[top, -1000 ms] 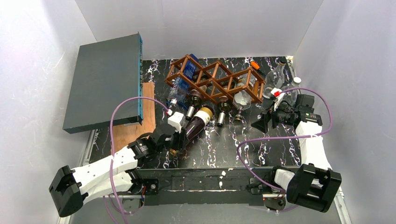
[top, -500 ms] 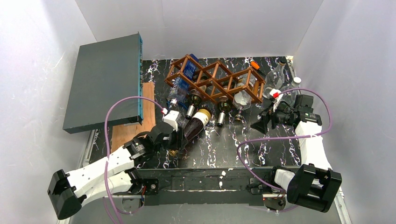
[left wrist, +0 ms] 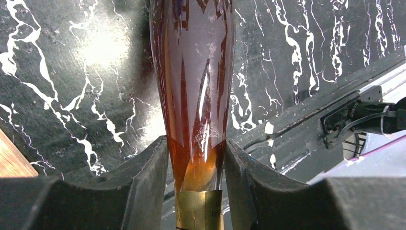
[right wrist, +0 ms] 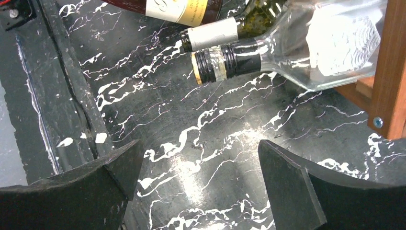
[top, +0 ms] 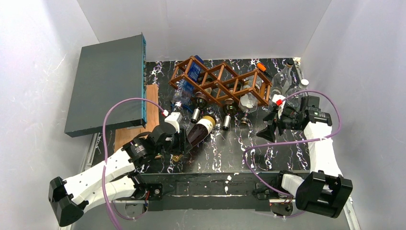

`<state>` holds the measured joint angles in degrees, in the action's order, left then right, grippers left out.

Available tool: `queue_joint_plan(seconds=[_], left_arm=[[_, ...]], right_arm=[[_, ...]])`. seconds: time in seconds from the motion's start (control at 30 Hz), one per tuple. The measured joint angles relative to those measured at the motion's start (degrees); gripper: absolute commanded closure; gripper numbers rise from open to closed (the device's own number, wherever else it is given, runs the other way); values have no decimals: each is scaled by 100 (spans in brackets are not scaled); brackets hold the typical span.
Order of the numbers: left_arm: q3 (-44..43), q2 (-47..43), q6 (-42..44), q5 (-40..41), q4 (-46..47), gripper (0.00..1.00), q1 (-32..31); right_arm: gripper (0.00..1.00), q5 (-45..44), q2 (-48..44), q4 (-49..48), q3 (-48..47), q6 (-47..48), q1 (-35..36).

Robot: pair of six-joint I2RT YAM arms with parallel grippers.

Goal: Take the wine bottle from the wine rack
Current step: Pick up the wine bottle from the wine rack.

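Spanning most of the top view: black marbled table (top: 287,148); grey flat box (top: 105,84) at upper left, tilted, its lower edge over a wooden board (top: 152,108); wine rack (top: 218,85) at upper centre, lying diagonally, with several bottles in its cells and their necks poking out toward the bottom of the frame; blue-labelled bottle (top: 189,81) at its left end.

Wine bottle (top: 198,132) is out of the cells, below the rack at centre-left; it lies diagonally, base up-right between two racked necks, gold-foiled neck down-left; can't tell whether it touches the table.

Left gripper (top: 178,146) is clamped on that bottle; the wrist view shows both fingers (left wrist: 143,177) pressed against the dark red glass, just above the gold foil.

Right gripper (top: 269,129) sits at centre-right near the rack's right end, jaws spread wide, gripping nothing; its wrist view shows bare table between them, and further up the frame a clear bottle (right wrist: 311,43) and a green bottle (right wrist: 249,19), both capped, mouths pointing left.
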<state>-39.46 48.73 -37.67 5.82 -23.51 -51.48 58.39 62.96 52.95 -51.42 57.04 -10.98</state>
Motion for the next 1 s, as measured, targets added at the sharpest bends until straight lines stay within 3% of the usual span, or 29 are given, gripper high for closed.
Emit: queue_joint_plan(seconds=[0.23,0.67,1.0], left_arm=[[-168,101,-308,-186,-186,100,4],[-168,417,-951,-608,-175,100,4],[-151,448,-1351,-675,22,100,4]], right_arm=[[2,-149,44,684,-549,514,516],[1,-490,542,647,-1209,765,2712],[2,-306,1379,544,-1508,2225,3663]])
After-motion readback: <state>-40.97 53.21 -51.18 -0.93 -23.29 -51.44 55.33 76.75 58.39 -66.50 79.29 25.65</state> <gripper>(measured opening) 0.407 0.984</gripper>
